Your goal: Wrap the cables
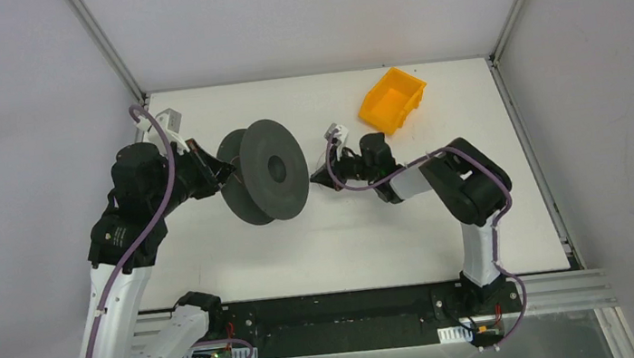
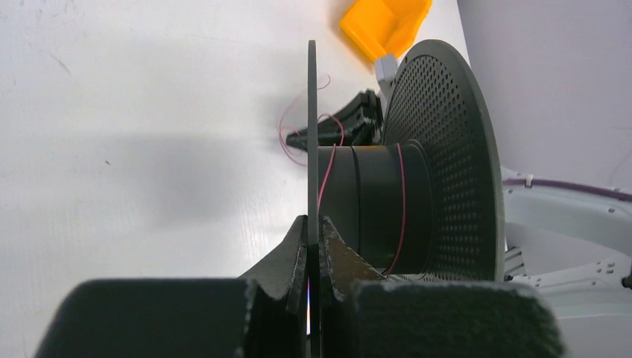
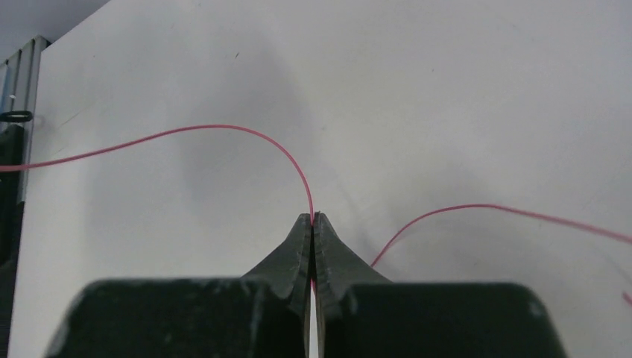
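Observation:
A dark grey spool hangs in the air above the table. My left gripper is shut on the spool's thin left flange; the jaws pinch the flange rim. A thin pink cable runs a turn or two round the spool's core and loops loosely beyond the flange. My right gripper sits just right of the spool, shut on the pink cable, which leaves the closed tips and arcs left; another stretch curves off to the right.
An orange bin lies tilted at the back right of the white table; it also shows in the left wrist view. Metal frame rails run along the table's sides.

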You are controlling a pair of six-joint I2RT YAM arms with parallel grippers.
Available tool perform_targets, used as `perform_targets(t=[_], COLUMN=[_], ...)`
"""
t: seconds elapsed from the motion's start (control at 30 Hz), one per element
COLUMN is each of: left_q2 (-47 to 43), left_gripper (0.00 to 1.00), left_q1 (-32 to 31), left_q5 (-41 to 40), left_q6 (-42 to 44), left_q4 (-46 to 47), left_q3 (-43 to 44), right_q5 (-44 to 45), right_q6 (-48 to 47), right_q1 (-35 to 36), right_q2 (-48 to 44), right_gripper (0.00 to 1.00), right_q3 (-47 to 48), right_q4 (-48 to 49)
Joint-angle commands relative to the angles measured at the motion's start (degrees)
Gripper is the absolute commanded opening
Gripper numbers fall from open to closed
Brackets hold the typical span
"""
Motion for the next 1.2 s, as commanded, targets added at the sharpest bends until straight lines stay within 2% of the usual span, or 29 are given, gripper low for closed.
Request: perform_targets(t=[0.0,0.13,0.23,0.33,0.57,0.8,1.0,1.17], left_q2=[-2.57,-1.91,-1.59,-1.55,-0.22,1.56,3.20,3.73], left_gripper=[0.00,0.00,0.00,0.00,0.00,0.00,0.00,0.00], left_q1=[0.36,0.39,0.58,0.85,0.86,0.85,0.28,-2.28], left_q5=[-1.20,-5.21,-9.16,-9.45,-15.36,-22.22,-23.23,-22.49], left_q6=[-3.07,-2.64,-3.57,-6.03,-4.87,3.93,10.95,16.88], left_q4=[9.63,11.03,11.95,15.45,17.05,17.93,17.91,17.30], left_q3=[-1.11,-0.74,-0.47,-1.07,-2.48,-4.78,-6.79,-9.67], right_q5=[4.28,15.59,23.63,30.26,43.74,47.03,43.64,43.38], right_q6=[9.43,10.31,9.20,8.99,10.22,9.85,12.29,7.36], right_q1=[2.27,9.15,14.96,19.87,30.78,39.65,40.38,40.12], right_q2=[-8.18,-18.11,-23.43,-26.99,-37.33,-43.51,-43.92,-44.51], right_gripper=[0.00,0.00,0.00,0.00,0.00,0.00,0.00,0.00], right_q3=[-8.12,-17.13,-18.93,-17.65,-18.03,-7.65,1.97,9.37], right_q4=[10.57,10.18,-1.32,-13.20,-23.46,-40.50,-49.14,-54.91])
